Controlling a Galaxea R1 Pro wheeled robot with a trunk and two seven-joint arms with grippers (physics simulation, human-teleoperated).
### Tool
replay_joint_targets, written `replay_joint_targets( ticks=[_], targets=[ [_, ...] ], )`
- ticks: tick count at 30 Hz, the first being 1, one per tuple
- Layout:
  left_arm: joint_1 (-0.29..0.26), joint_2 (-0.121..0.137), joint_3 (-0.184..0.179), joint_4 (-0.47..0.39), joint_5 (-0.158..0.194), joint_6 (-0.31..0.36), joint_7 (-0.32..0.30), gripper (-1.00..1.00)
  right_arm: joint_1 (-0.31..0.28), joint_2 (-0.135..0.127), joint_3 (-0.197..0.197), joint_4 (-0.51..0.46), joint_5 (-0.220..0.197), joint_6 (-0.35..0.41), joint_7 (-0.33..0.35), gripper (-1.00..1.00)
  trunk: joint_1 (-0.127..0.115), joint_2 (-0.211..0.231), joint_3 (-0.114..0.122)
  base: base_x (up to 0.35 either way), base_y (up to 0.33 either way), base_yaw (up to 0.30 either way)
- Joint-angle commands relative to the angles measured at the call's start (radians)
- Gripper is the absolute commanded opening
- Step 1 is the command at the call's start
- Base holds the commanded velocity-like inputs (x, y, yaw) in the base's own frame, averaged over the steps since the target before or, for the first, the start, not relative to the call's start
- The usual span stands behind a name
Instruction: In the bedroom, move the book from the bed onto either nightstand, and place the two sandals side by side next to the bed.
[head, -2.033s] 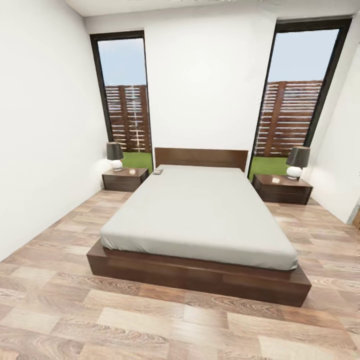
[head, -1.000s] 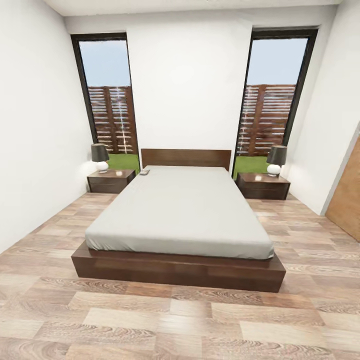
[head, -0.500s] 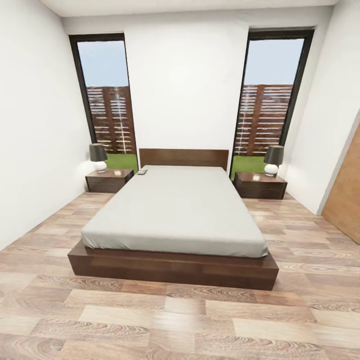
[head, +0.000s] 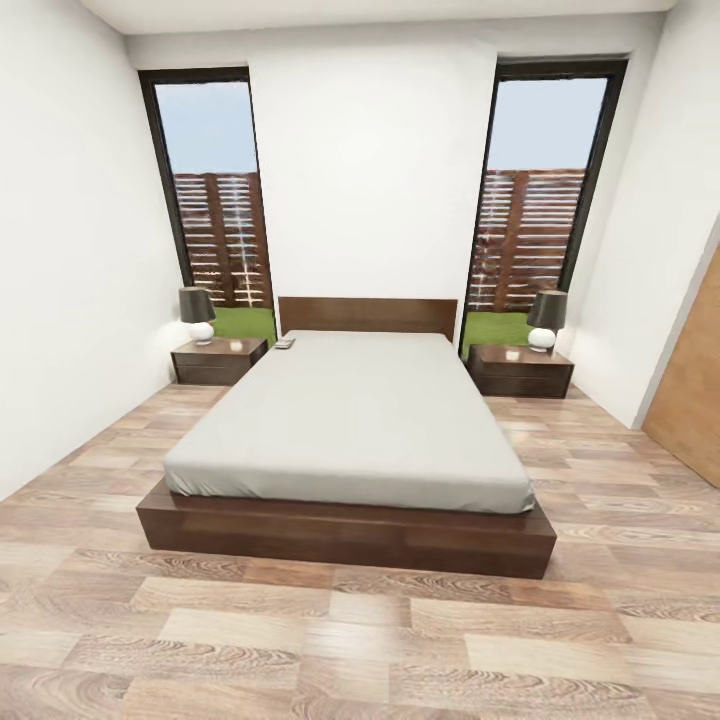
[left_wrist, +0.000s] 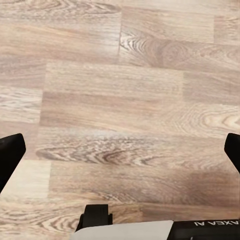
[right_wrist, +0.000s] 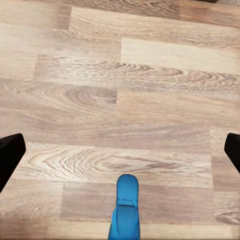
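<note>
Below the right gripper (right_wrist: 120, 150), whose jaws are spread wide and empty, one blue sandal (right_wrist: 125, 207) lies on the plank floor (right_wrist: 150, 100), its long axis running straight along the fingers' line, so the right arm seems nearer to it. The left gripper (left_wrist: 120, 150) is likewise spread over bare boards. Far across the bed (head: 350, 420), the book (head: 286, 344) rests at the mattress corner just beside the left nightstand (head: 220, 360).

Bright, even daylight from two tall windows (head: 214, 190) at the far wall, soft faint shadows, slightly soft renders, wide-angle stretching at edges.
</note>
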Motion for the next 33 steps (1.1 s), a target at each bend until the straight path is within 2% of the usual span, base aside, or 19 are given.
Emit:
replay_joint_targets(
  ticks=[1, 7, 9, 12, 13, 14, 16, 17, 18, 19, 22, 23, 25, 26, 30, 31, 33],
  targets=[
    [0.000, 0.000, 0.000, -0.002, 0.001, -0.002, -0.002, 1.00, -0.001, 0.000, 0.001, 0.006, 0.001, -0.003, -0.001, 1.00, 0.004, -0.007, -0.004, -0.002, 0.000, 0.000],
    [0.000, 0.001, 0.002, -0.017, 0.005, -0.001, -0.002, 1.00, -0.020, 0.000, 0.004, -0.010, 0.002, 0.017, -0.006, 1.00, 0.027, -0.049, -0.023, 0.000, 0.000, 0.000],
    [0.000, 0.002, 0.002, -0.034, 0.006, 0.001, -0.003, 1.00, -0.054, 0.000, 0.005, -0.012, 0.000, 0.058, -0.010, 1.00, 0.035, -0.063, -0.029, 0.000, 0.000, 0.000],
    [-0.001, 0.003, 0.002, -0.113, 0.005, 0.027, -0.003, 1.00, -0.153, 0.000, 0.004, 0.001, -0.004, 0.213, -0.009, 1.00, 0.046, -0.084, -0.038, 0.000, 0.000, 0.000],
    [-0.001, 0.003, 0.002, -0.160, 0.004, 0.057, -0.003, 1.00, -0.201, 0.000, 0.004, 0.017, -0.005, 0.292, -0.008, 1.00, 0.050, -0.091, -0.042, 0.000, 0.000, 0.000],
    [-0.004, 0.003, 0.001, -0.283, 0.002, 0.186, -0.003, 1.00, -0.301, 0.002, 0.004, 0.048, -0.006, 0.415, -0.005, 1.00, 0.054, -0.098, -0.045, 0.000, 0.000, 0.000],
    [-0.009, 0.002, 0.001, -0.354, 0.002, 0.281, -0.003, 1.00, -0.342, 0.003, 0.006, 0.057, -0.004, 0.447, -0.003, 1.00, 0.061, -0.112, -0.051, 0.000, 0.000, 0.000],
    [-0.017, 0.002, 0.001, -0.425, 0.002, 0.378, -0.003, 1.00, -0.374, 0.004, 0.007, 0.066, -0.003, 0.467, -0.002, 1.00, 0.065, -0.119, -0.054, 0.000, 0.000, 0.000],
    [-0.058, 0.000, -0.001, -0.593, 0.002, 0.570, -0.004, 1.00, -0.423, 0.005, 0.011, 0.096, -0.002, 0.501, -0.002, 1.00, 0.069, -0.126, -0.057, 0.000, 0.000, 0.000],
    [-0.083, -0.001, -0.002, -0.646, 0.002, 0.626, -0.005, 1.00, -0.441, 0.005, 0.012, 0.111, -0.002, 0.510, -0.002, 1.00, 0.073, -0.133, -0.060, 0.000, 0.000, 0.000],
    [-0.150, -0.012, -0.004, -0.715, 0.001, 0.729, -0.005, 1.00, -0.471, 0.005, 0.013, 0.133, -0.005, 0.522, -0.005, 1.00, 0.084, -0.154, -0.070, 0.000, 0.000, 0.000],
    [-0.189, -0.027, -0.005, -0.734, 0.002, 0.782, -0.005, 1.00, -0.481, 0.005, 0.012, 0.138, -0.007, 0.524, -0.008, 1.00, 0.088, -0.161, -0.073, 0.000, 0.000, 0.000],
    [-0.229, -0.043, -0.005, -0.746, 0.002, 0.831, -0.005, 1.00, -0.487, 0.005, 0.011, 0.140, -0.009, 0.525, -0.009, 1.00, 0.096, -0.175, -0.079, 0.000, 0.000, 0.000],
    [-0.267, -0.055, -0.005, -0.754, 0.003, 0.872, -0.005, 1.00, -0.491, 0.004, 0.010, 0.142, -0.010, 0.525, -0.011, 1.00, 0.100, -0.182, -0.082, 0.000, 0.000, 0.000],
    [-0.358, -0.077, -0.007, -0.761, 0.004, 0.930, -0.005, 1.00, -0.496, 0.004, 0.009, 0.145, -0.012, 0.525, -0.013, 1.00, 0.115, -0.210, -0.095, 0.000, 0.000, 0.000],
    [-0.385, -0.090, -0.013, -0.761, 0.010, 0.940, -0.005, 1.00, -0.497, 0.004, 0.008, 0.146, -0.012, 0.526, -0.013, 1.00, 0.119, -0.217, -0.098, 0.000, 0.000, 0.000],
    [-0.400, -0.099, -0.017, -0.760, 0.024, 0.945, -0.005, 1.00, -0.498, 0.004, 0.008, 0.146, -0.011, 0.526, -0.013, 1.00, 0.127, -0.231, -0.104, 0.000, 0.000, 0.000]
  ],
)
